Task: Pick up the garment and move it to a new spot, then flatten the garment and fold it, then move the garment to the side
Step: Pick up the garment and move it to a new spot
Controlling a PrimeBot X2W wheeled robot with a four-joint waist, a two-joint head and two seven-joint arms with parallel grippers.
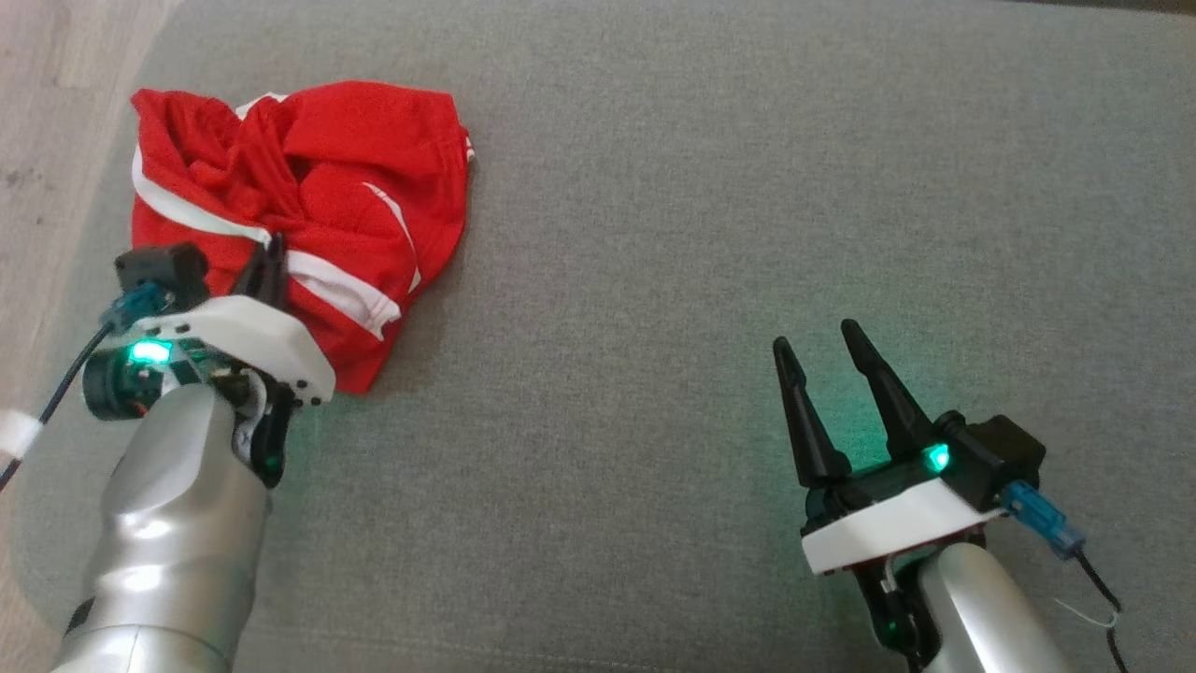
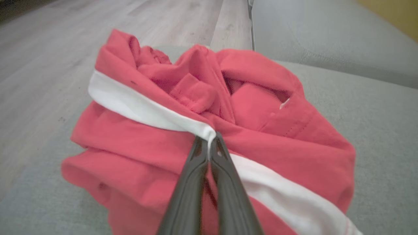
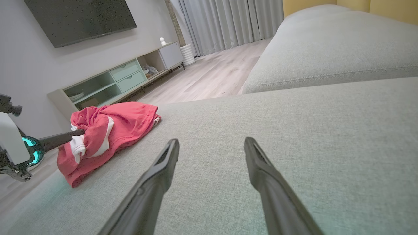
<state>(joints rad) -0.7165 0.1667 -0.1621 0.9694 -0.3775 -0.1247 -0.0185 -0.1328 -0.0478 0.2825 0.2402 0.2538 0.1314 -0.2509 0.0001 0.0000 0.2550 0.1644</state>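
Two dark fingers (image 2: 186, 195) of the left gripper (image 2: 208, 141) are clenched on the white stripe (image 2: 140, 107) of the red garment (image 1: 308, 187), crumpled at ten o'clock on the grey sofa (image 1: 701, 234). At four o'clock the right gripper (image 1: 815, 335) is released.

You have a wide bare stretch of grey sofa seat (image 1: 729, 215) to pass over between your right gripper (image 1: 815, 335) and the red garment (image 1: 327, 187), the one obstacle, heaped at the seat's left edge beside the wooden floor (image 1: 47, 121), with your left gripper (image 1: 271, 254) pinched on it.
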